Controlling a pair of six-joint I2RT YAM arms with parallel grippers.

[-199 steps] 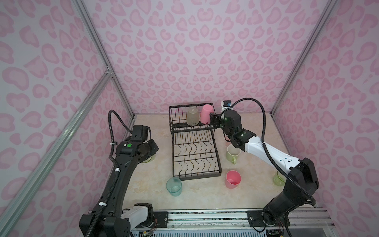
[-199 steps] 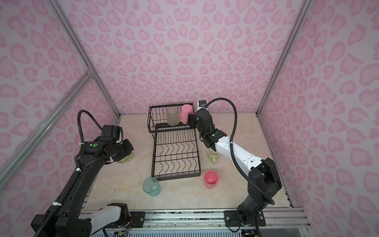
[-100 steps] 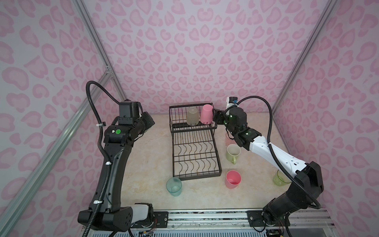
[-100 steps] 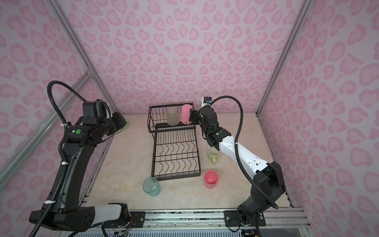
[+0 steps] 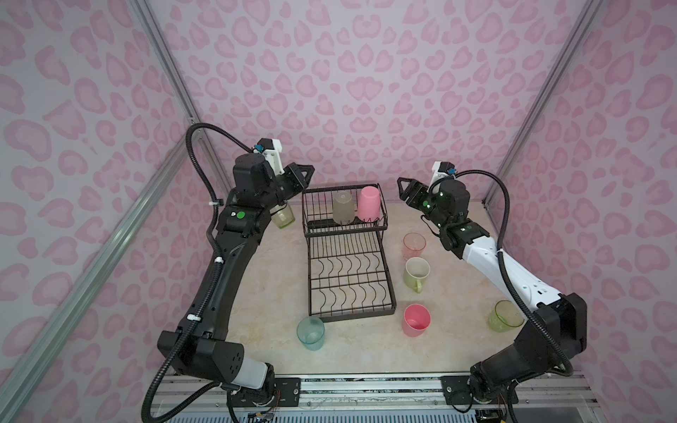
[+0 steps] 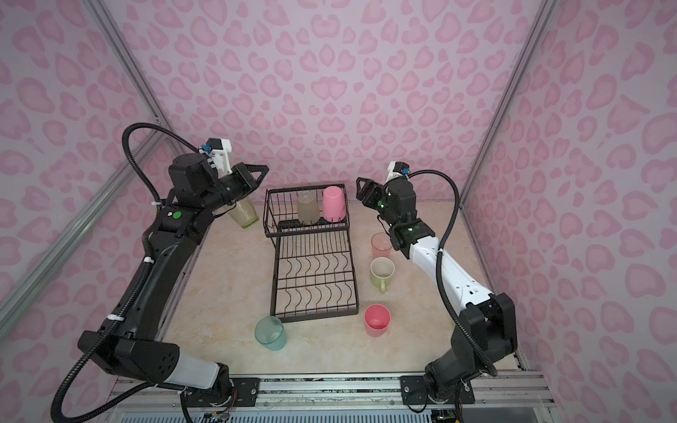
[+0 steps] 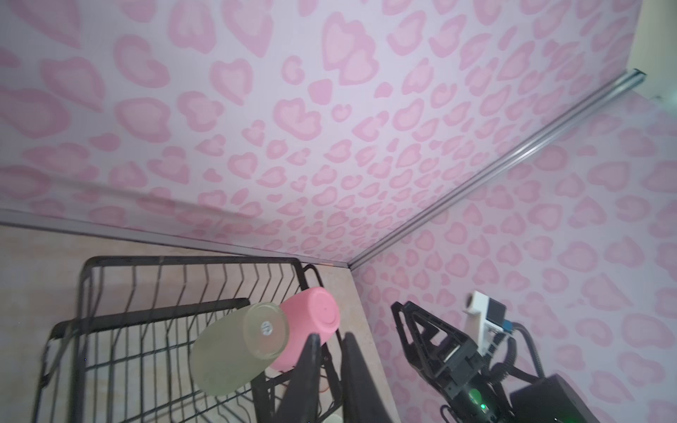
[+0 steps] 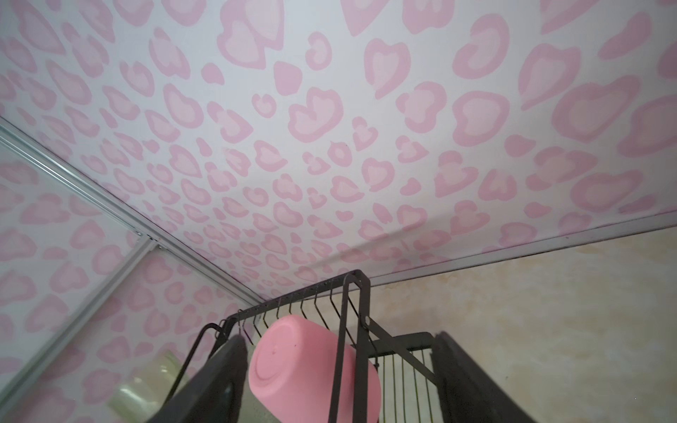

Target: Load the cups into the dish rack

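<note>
One rack (image 5: pixel 351 315), centre of the floor space. Two arms, both raised at its basket end.

Left gripper (image 5: pixel 309 172) is just off the basket's left wall, jaws nearly pressed together. A yellow-green cup (image 6: pixel 244 216) hangs tilted right under it, so I read it as pinched by its wall, though the contact is hidden. Right gripper (image 5: pixel 401 185) is just right of the basket, jaws spread, empty.

Step in hand, my read: get that cup into the basket. Best done with a firm pinch, lifting clear of the basket rim, aiming for the free space left of the grey cup (image 5: pixel 343 208), mouth down, and releasing only once seated.

Cups: eight.
- In the basket, two, inverted: grey cup and pink cup (image 5: pixel 368 203).
- Right of the rack, four: orange cup (image 5: pixel 414 244), mug (image 5: pixel 417 273), second pink cup (image 5: pixel 415 319), and second yellow-green cup (image 5: pixel 505 315) farthest out.
- Teal cup (image 5: pixel 310 332) at the rack's near left corner.
</note>
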